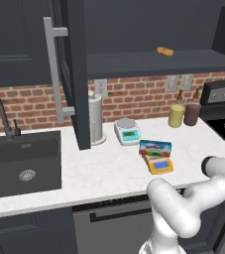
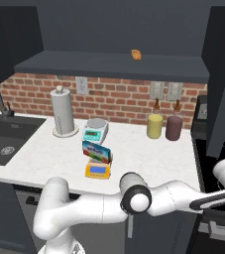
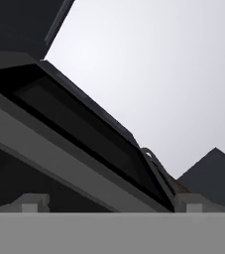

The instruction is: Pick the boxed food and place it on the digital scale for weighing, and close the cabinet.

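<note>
On the tabletop (image 1: 109,168), the blue box (image 1: 155,147) leans on the orange scale (image 1: 160,165).
Beside them stand a white scale (image 1: 127,131), a paper towel roll (image 1: 96,119) and 2 jars (image 1: 184,114). Above, the cabinet (image 1: 79,74) door hangs wide, with 1 small orange snack (image 1: 165,51) on its shelf (image 1: 153,62). My fingers (image 3: 111,206) are spread with nothing between them, off to the right by the stove (image 2: 218,149).
</note>
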Motion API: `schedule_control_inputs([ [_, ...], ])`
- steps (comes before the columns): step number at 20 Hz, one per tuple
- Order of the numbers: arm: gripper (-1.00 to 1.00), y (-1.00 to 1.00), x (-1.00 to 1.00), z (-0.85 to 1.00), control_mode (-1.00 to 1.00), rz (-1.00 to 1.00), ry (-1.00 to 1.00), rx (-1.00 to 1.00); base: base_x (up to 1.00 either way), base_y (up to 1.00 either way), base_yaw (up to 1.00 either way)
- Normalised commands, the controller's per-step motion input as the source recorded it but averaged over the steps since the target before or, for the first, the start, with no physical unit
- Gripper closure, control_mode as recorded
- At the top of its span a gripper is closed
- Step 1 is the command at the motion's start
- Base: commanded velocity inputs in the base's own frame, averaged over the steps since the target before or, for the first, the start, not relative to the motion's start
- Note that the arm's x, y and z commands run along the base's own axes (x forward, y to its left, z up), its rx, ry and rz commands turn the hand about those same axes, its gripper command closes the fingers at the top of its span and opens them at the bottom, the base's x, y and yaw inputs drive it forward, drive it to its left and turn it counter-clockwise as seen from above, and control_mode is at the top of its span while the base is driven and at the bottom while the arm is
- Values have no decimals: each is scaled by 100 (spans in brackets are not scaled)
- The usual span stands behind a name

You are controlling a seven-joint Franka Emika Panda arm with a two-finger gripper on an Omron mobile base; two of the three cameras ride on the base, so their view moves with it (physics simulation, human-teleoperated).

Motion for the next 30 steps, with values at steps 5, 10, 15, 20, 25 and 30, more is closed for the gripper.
schedule_control_inputs([
  [5, -100, 4, -25, 3, -100, 9, -20, -4, 0, 0, 0],
  [10, -100, 33, -40, 4, -100, 13, -25, -13, 0, 0, 0],
  [15, -100, 64, -56, 9, -100, 19, -31, -24, 0, 0, 0],
  [20, -100, 45, -39, 22, -100, 19, -10, -24, 0, 0, 0],
  [25, -100, 35, -17, 10, -100, 11, 20, -26, 0, 0, 0],
  [30, -100, 39, 44, 7, -100, -5, 71, -7, 0, 0, 0],
])
